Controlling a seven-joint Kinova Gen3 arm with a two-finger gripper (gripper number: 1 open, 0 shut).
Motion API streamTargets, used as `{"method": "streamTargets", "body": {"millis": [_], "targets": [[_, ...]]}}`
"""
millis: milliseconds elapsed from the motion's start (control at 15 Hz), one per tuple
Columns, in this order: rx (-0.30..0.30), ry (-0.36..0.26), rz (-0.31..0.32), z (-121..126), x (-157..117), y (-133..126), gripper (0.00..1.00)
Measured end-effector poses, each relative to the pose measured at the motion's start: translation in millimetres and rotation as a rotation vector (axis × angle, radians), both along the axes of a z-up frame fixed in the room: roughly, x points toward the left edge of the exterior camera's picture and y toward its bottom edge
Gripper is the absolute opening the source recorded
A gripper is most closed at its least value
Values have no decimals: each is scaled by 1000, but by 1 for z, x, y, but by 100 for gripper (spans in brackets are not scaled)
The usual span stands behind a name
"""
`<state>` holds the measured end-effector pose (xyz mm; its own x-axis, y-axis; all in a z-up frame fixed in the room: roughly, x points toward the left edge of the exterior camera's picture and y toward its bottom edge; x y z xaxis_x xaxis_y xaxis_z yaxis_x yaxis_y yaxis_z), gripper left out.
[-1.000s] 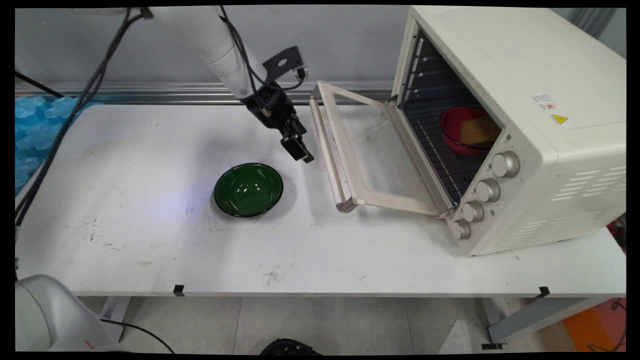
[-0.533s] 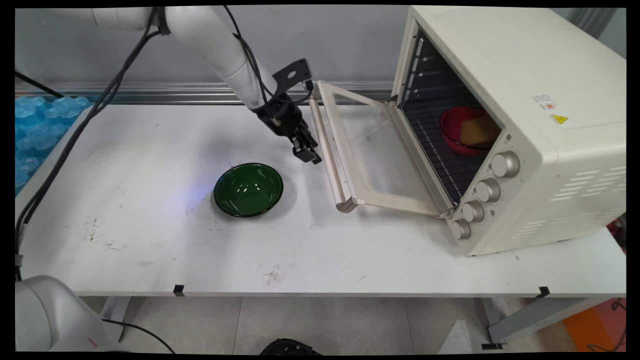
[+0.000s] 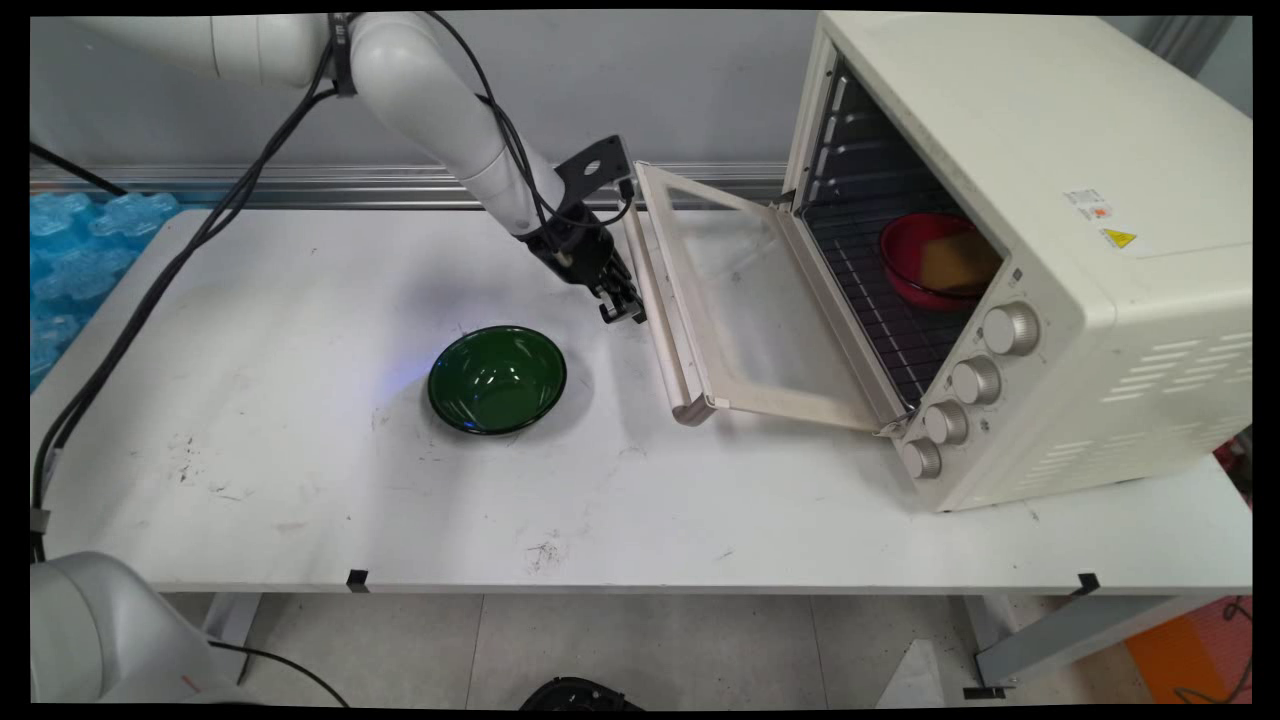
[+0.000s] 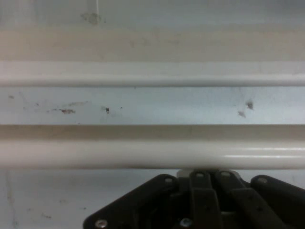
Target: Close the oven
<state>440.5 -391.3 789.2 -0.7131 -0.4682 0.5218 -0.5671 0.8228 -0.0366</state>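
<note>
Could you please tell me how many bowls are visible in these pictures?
2: a green bowl stands on the white table, and a red bowl sits on the rack inside the open oven. None seem hidden.

oven (image 3: pixel 1040 230): sits on the right side of the surface (image 3: pixel 300 480), cavity facing left
oven door (image 3: pixel 740 300): dropped open, sticking out to the left of the oven
door handle (image 3: pixel 655 300): bar along the door's far-left edge (image 4: pixel 152 152)
red bowl (image 3: pixel 925 260): inside the oven on the rack, something lying in it
green bowl (image 3: pixel 497 379): on the surface left of the door, nearer the front
tool (image 3: pixel 622 310): right up against the door handle, behind and right of the green bowl
</note>
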Motion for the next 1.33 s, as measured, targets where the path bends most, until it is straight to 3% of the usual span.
{"method": "streamTargets", "body": {"millis": [667,1333], "targets": [[-39,60,15,-4,-7,-1,0],[-102,142,22,22,-17,-4,0]]}}
